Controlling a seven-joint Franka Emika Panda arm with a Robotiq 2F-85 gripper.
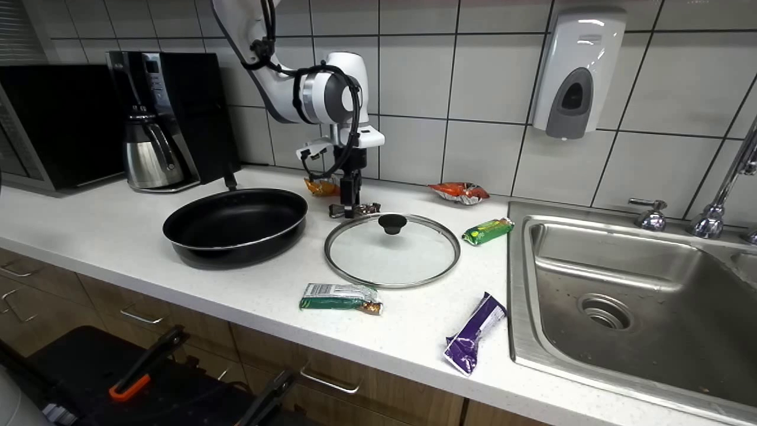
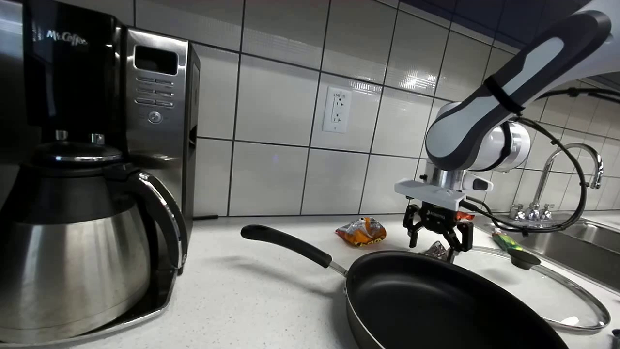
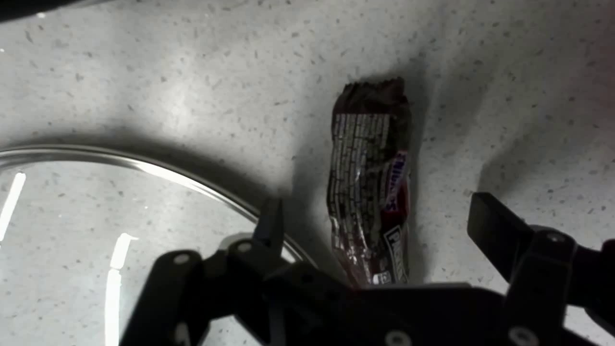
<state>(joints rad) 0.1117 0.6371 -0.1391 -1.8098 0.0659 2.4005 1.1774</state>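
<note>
My gripper (image 3: 376,216) is spread wide, fingers (image 3: 497,233) either side of one brown snack bar (image 3: 369,185); I count one lid (image 1: 390,255), one pan (image 1: 236,220), five other wrapped snacks (image 1: 487,231).

Wrist view: dim lighting is noted; white streaks are reflected by the glass lid (image 3: 72,216); soft shadows are cast beside the wrapped bar (image 3: 370,182). Glare is recorded on the wall tiles (image 2: 417,80).

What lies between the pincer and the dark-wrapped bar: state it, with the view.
In the wrist view, the open pincer frames the dark-wrapped bar: bare counter lies on one side, counter and the glass lid's rim on the other.
</note>
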